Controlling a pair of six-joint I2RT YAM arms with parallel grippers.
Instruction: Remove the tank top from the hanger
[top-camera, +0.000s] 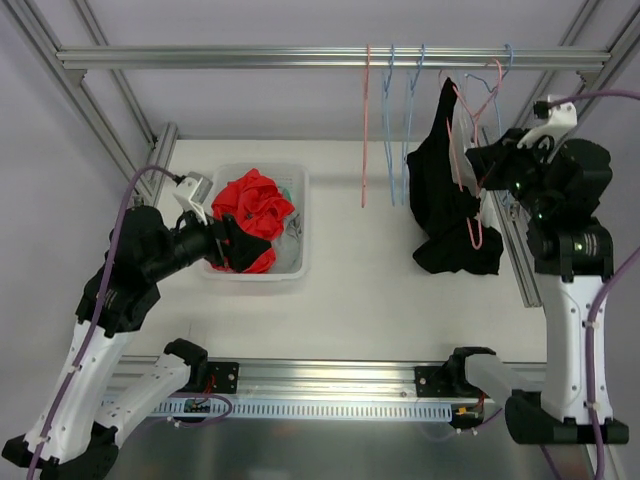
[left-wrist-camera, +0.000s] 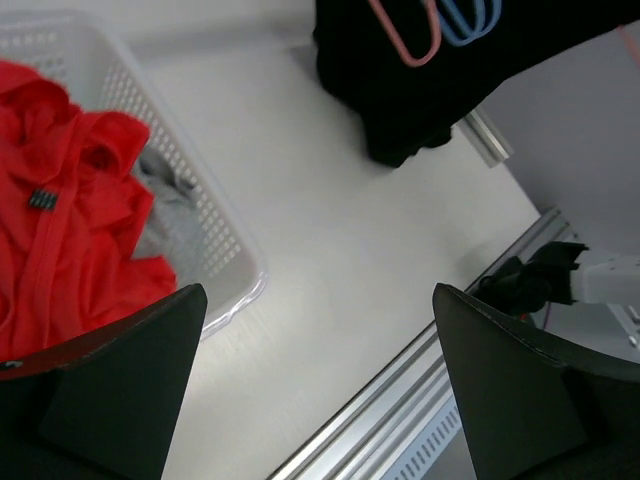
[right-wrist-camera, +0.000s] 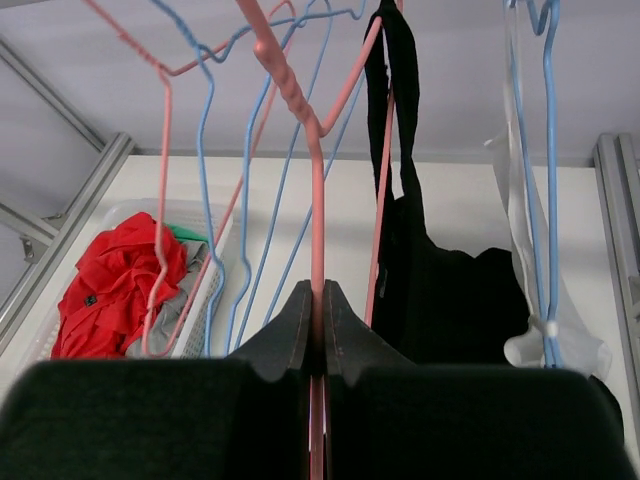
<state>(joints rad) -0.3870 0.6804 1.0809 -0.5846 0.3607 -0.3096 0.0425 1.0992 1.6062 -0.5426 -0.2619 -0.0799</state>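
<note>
Black tank top (top-camera: 438, 195) hangs on pink hanger (top-camera: 476, 240) off rail (top-camera: 250, 56), hem bunched on table (top-camera: 350, 270). Right gripper (top-camera: 482, 165) at hanger. Left gripper (top-camera: 236, 245) over bin (top-camera: 301, 215) of red clothes (top-camera: 252, 205).

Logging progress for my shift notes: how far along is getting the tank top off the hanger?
Done: right end effector shut on the pink hanger. In hand: moving it away from the rail; the left end effector is open at the basket, far from the garment. Left: the black tank top hangs on the hanger by a strap, so all the removal.
</note>
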